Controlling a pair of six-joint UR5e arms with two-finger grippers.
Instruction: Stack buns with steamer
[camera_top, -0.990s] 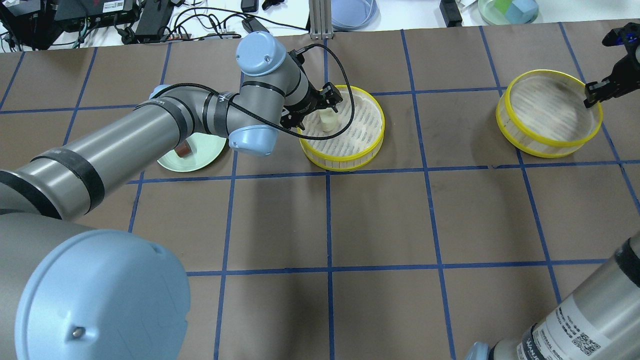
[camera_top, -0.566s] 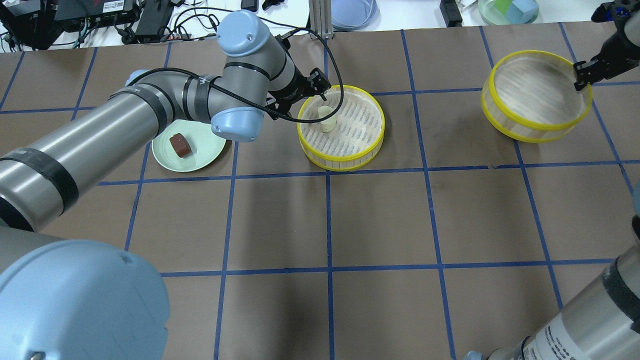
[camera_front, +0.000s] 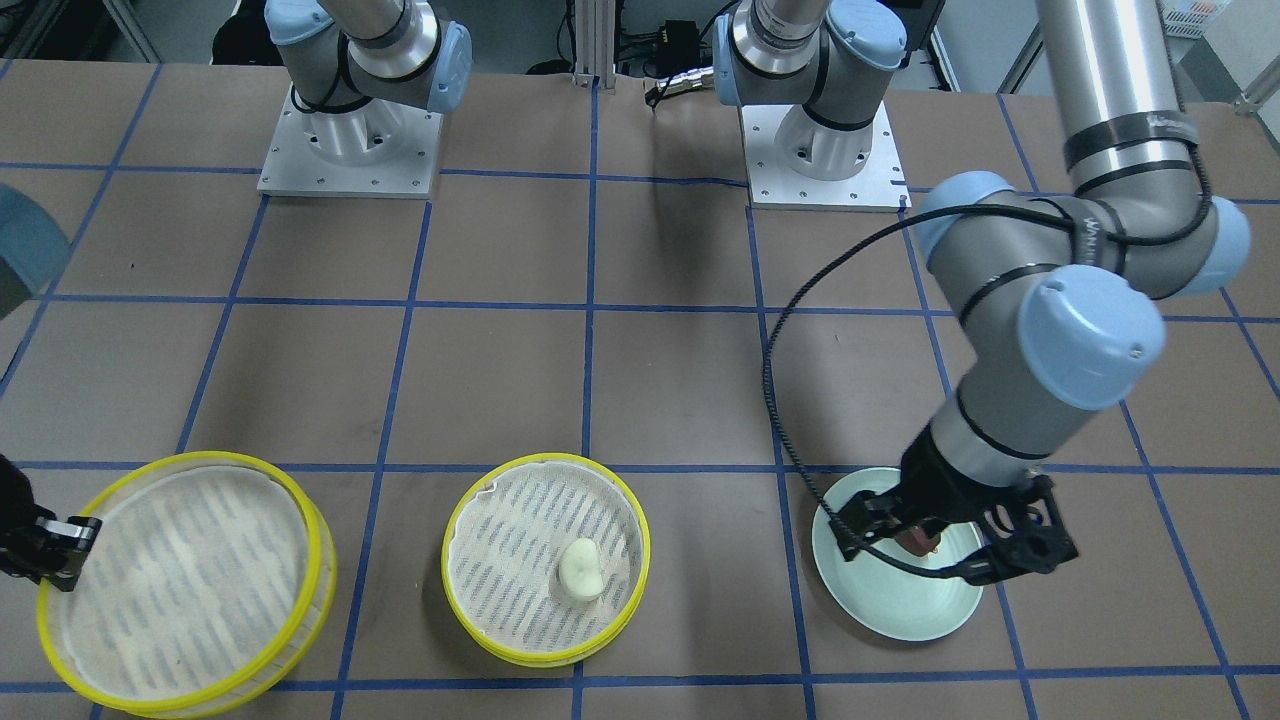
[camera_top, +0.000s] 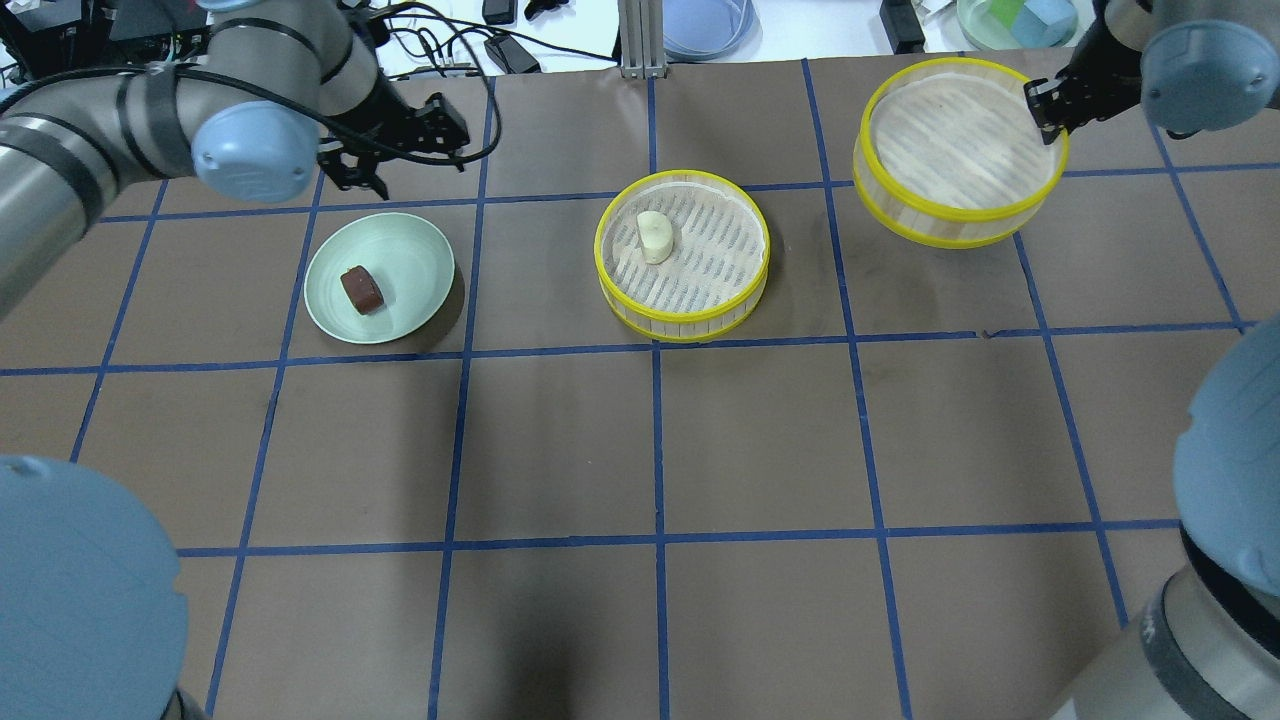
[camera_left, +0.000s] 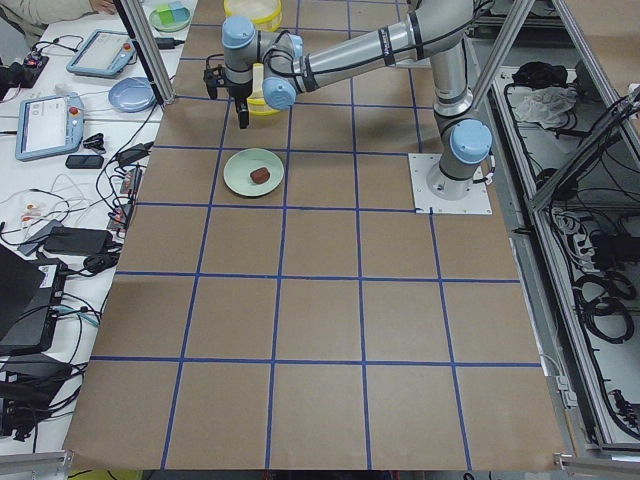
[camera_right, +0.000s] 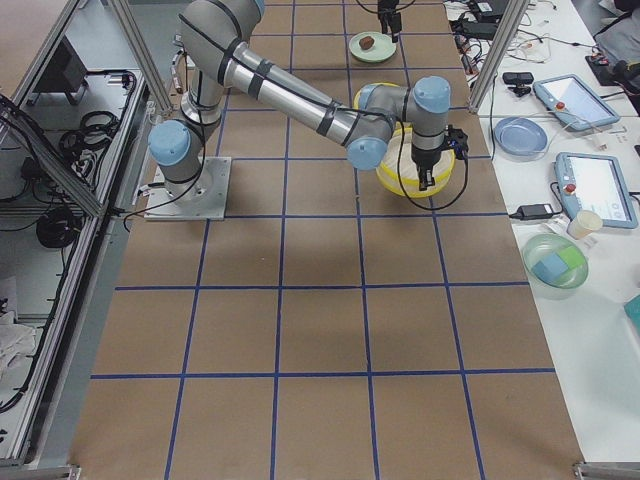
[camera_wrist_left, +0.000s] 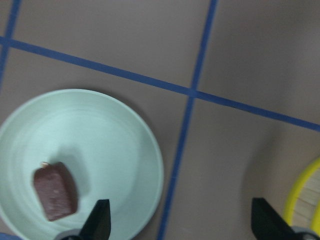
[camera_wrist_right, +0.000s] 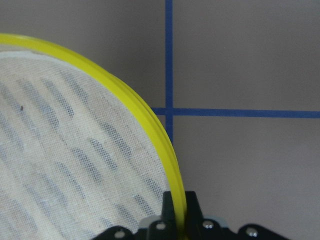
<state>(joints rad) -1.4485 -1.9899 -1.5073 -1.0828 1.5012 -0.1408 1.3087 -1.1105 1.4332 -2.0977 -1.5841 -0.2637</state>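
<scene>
The cream bun lies in the middle steamer tier. The brown bun lies on the pale green plate. My left gripper is open and empty, hovering above the plate's edge on the side toward the middle tier. My right gripper is shut on the yellow rim of the second steamer tier. It holds that empty tier tilted above the table.
An aluminium post, cables, a blue dish and a green bowl of blocks lie beyond the table's far edge. The two arm bases stand at the robot's side.
My left gripper left the cream bun in the middle tier and moved left to the plate. My right gripper lifted the second tier and carried it left and farther away.
</scene>
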